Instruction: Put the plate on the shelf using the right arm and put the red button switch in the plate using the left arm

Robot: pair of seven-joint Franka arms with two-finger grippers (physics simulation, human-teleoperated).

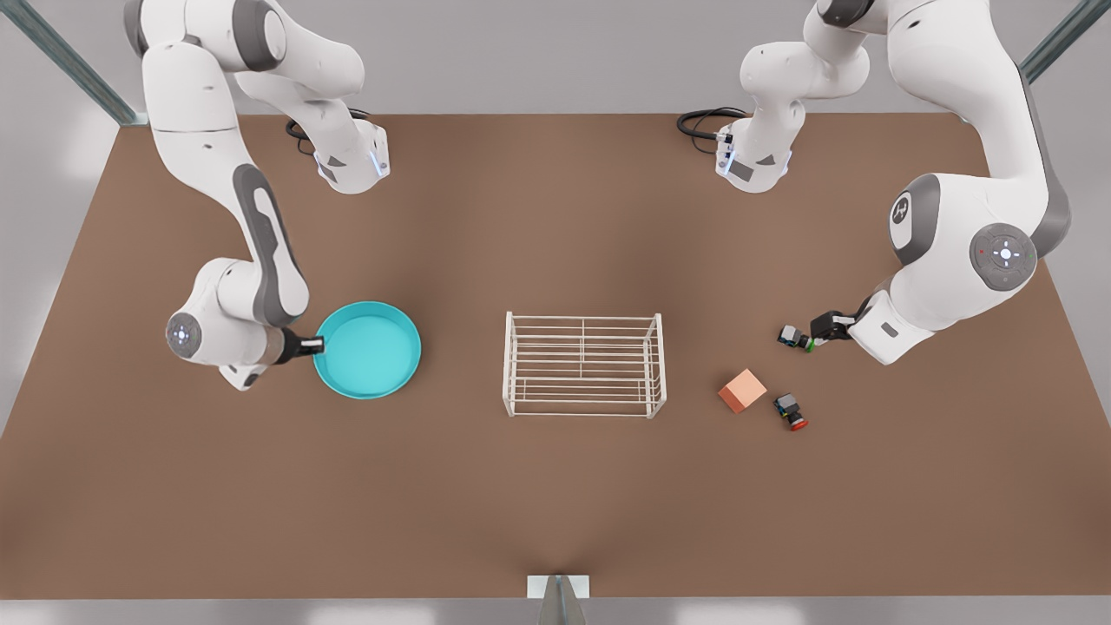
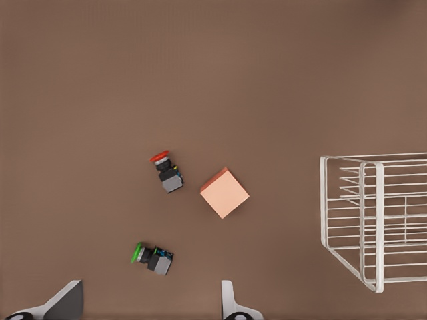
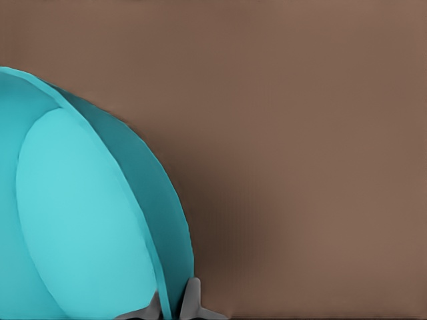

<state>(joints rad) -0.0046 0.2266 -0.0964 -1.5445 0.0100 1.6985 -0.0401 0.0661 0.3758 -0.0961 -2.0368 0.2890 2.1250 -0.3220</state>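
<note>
Open brown table (image 1: 555, 486) lies between the plate (image 1: 369, 349) and the white wire rack (image 1: 584, 365). The salmon cube (image 1: 742, 391) sits just beside the red button switch (image 1: 791, 411), crowding its rack side; the green-capped switch (image 1: 793, 338) lies near, farther back.

Shelf (image 2: 373, 220) and plate (image 3: 87, 220) edge-cropped

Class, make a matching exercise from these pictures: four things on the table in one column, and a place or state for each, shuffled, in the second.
1. plate
2. shelf
3. red button switch
4. green button switch

A. beside the pink cube
B. rim between the right gripper fingers
C. in front of the left gripper
D. empty, mid-table

Pairs: 1-B, 2-D, 3-A, 4-C
</note>
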